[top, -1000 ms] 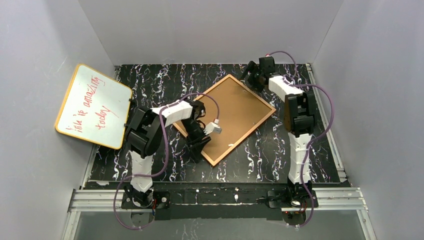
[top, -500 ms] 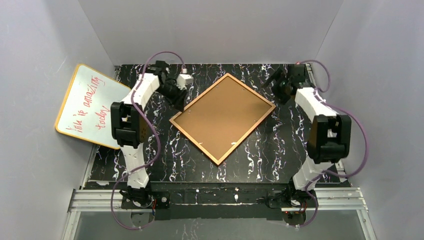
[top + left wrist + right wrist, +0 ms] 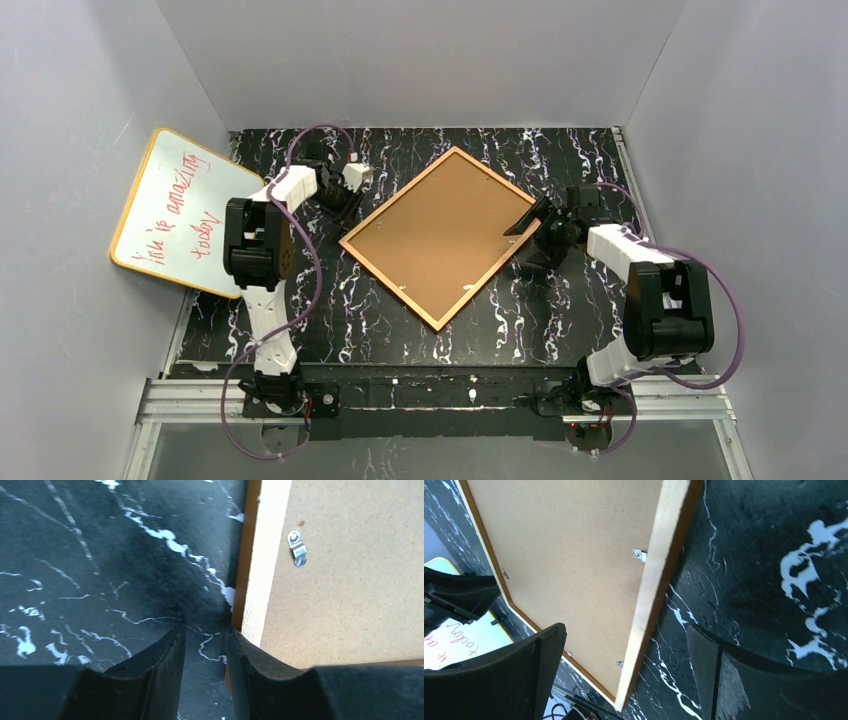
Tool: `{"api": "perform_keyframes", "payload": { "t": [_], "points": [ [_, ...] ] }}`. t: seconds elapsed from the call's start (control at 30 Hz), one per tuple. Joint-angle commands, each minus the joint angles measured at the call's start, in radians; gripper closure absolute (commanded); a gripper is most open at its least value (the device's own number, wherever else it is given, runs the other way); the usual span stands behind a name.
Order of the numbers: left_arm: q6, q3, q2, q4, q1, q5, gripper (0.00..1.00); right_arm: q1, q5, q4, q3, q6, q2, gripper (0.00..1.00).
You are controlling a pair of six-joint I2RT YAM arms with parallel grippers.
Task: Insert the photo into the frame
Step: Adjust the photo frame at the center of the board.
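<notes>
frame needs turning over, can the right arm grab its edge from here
Probably yes. The right gripper is open and straddles the frame's edge, one side over its back, the other over the table, with nothing in between.

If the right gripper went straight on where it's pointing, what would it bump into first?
Probably the frame: its pale wooden edge lies between the fingers of the open right gripper. How high the fingers ride is unclear.
</notes>
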State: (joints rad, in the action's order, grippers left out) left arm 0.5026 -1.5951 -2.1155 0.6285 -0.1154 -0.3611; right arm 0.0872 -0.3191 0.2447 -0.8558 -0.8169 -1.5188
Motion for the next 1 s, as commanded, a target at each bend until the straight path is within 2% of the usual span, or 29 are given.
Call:
{"api": "perform_keyframes", "payload": {
  "t": [0.0, 0.17, 0.3, 0.47, 0.6, 0.7, 0.8, 0.97],
  "points": [
    [0.057, 0.09, 0.053, 0.097, -0.023, -0.117, 0.66, -0.003, -0.059, -0.096, -0.004, -0.013, -0.047, 0.01],
    [0.153, 0.172, 0.112, 0.215, -0.069, -0.206, 0.67, -0.016, -0.068, -0.131, -0.04, -0.002, -0.12, 0.01],
    [0.174, 0.224, 0.139, 0.277, -0.092, -0.247, 0.68, -0.056, -0.097, -0.133, -0.093, 0.001, -0.18, 0.01],
    [0.188, 0.271, 0.185, 0.311, -0.095, -0.323, 0.68, -0.079, -0.058, -0.052, -0.207, 0.051, -0.217, 0.01],
    [0.207, 0.257, 0.211, 0.335, -0.085, -0.3, 0.68, -0.079, 0.079, 0.028, -0.268, 0.075, -0.157, 0.01],
    [0.18, 0.212, 0.203, 0.336, -0.076, -0.289, 0.67, -0.079, 0.107, 0.031, -0.264, 0.08, -0.089, 0.06],
    [0.134, 0.141, 0.17, 0.356, -0.077, -0.301, 0.66, -0.05, 0.089, 0.025, -0.259, 0.074, -0.048, 0.1],
    [0.118, 0.1, 0.138, 0.356, -0.081, -0.357, 0.66, 0.123, 0.013, -0.064, -0.237, 0.04, -0.037, 0.12]
  ]
}}
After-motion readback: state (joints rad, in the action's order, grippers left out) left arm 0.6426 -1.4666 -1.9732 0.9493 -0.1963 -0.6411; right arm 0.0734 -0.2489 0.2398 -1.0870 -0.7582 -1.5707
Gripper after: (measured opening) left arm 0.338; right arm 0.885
